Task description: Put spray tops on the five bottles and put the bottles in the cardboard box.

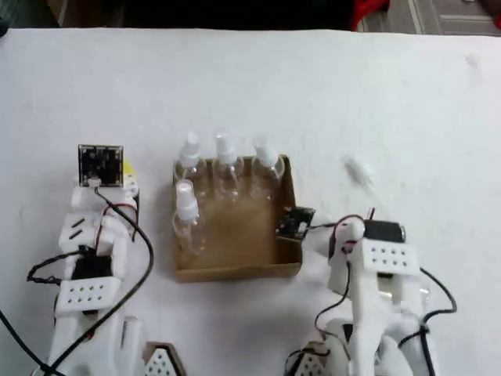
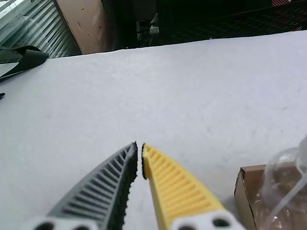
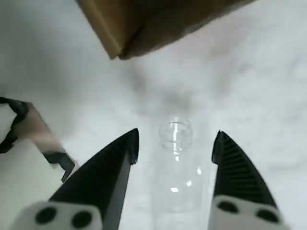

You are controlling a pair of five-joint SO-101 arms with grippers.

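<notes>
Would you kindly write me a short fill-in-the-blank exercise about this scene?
1. The cardboard box holds ____ bottles.
2. The left tool is ____, with nothing in it.
3. The right tool is ____ around an uncapped bottle.
Missing words: four; shut; open.

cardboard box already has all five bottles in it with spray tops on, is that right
No, the cardboard box has four bottles in it with spray tops on, as the high view shows. The fifth bottle, with no top, is between the right gripper's open fingers.
</notes>
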